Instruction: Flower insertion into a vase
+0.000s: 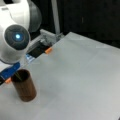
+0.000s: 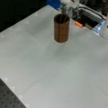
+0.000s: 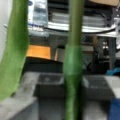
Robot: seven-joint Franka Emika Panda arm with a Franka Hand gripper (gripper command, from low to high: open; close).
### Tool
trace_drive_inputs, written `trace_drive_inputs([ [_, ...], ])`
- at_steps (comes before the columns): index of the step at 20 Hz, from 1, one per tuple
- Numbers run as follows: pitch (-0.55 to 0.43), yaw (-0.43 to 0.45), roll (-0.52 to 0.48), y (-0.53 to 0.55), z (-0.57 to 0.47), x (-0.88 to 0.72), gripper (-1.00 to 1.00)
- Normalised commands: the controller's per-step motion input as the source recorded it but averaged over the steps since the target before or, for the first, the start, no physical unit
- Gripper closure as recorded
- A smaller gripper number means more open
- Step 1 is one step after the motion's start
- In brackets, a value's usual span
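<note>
Gripper [image 3: 72, 100]: clamped on green stem [image 3: 73, 62], above vase mouth | vase [image 2: 61, 28]: upright on table [image 2: 67, 77], stem tip inside | advice: keep stem vertical, centred, clear of rim

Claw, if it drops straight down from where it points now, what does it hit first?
Most likely the vase: the claw sits above its mouth, shut on a green stem that reaches into the opening in a front view. Depth is uncertain.

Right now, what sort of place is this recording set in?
Probably a robotics lab bench: a plain grey table edged by a perforated black board, with a robot arm above the vase.
</note>
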Motion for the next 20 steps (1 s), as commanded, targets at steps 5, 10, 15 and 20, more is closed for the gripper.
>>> trace_drive_inputs([
  [5,-0.064,-0.063,-0.013,0.13,-0.17,0.20,1.00],
  [10,-0.030,-0.062,-0.018,0.13,-0.16,0.18,1.00],
  [15,-0.046,-0.054,-0.025,0.13,-0.15,0.18,1.00],
  [20,-0.029,-0.061,-0.023,0.14,-0.11,0.14,1.00],
])
